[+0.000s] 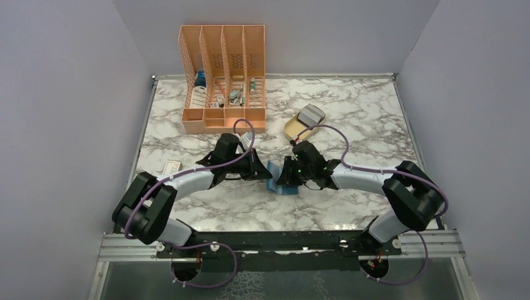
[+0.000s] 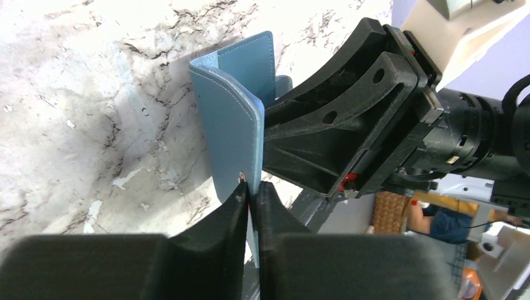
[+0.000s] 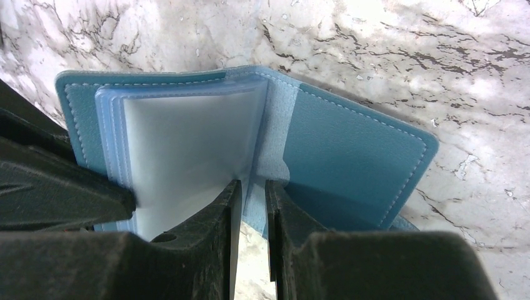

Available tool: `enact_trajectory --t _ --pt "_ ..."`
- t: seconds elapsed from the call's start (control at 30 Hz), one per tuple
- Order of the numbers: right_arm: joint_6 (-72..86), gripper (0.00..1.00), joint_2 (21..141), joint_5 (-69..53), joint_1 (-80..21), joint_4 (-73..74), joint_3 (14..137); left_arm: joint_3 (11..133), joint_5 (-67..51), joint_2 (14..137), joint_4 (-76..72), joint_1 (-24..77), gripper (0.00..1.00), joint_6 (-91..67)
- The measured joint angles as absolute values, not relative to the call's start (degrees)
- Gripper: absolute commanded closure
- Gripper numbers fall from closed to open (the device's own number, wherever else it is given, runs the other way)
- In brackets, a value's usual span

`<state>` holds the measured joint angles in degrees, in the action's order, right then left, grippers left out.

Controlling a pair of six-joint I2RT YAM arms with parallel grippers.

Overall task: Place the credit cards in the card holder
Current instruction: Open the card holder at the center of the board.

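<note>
The teal-blue card holder [image 1: 282,189] stands open on the marble table between both grippers. My left gripper [image 1: 261,169] is shut on its outer cover next to the pale stud, as the left wrist view shows [image 2: 252,192] on the holder [image 2: 228,119]. My right gripper [image 1: 287,172] comes from the other side. In the right wrist view its jaws [image 3: 252,185] are nearly closed on a blue-grey inner sleeve beside the spine of the holder [image 3: 350,150]. Pale sleeves fan out to the left. A grey credit card [image 1: 310,115] lies in the beige tray; other cards are hidden.
The beige oval tray [image 1: 294,129] sits behind the right gripper. An orange slotted file rack [image 1: 223,115] with small items stands at the back left. A small white-and-red box [image 1: 170,167] lies left of the left arm. Grey walls enclose the table.
</note>
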<state>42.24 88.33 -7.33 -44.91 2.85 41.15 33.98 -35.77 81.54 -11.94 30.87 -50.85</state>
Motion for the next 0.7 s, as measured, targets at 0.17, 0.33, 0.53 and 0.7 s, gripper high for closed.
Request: enact_trajectory --t 0.17,0.33,0.53,0.7 --pt "42.24 0.79 88.51 -7.22 -44.91 2.79 41.12 33.98 -35.81 81.54 -12.01 30.87 1.00 -51.03" --pt "42.24 0.79 88.51 -7.16 -44.88 2.74 41.04 33.98 -35.81 81.54 -12.21 30.87 1.00 -51.09" --pt "42.19 0.71 88.51 -7.18 -44.88 2.94 40.95 33.98 -35.77 81.52 -12.10 30.89 1.00 -51.09" --pt "42.17 0.56 85.65 -7.22 -44.88 4.54 40.97 34.02 -35.55 80.68 -10.87 30.87 1.00 -50.70"
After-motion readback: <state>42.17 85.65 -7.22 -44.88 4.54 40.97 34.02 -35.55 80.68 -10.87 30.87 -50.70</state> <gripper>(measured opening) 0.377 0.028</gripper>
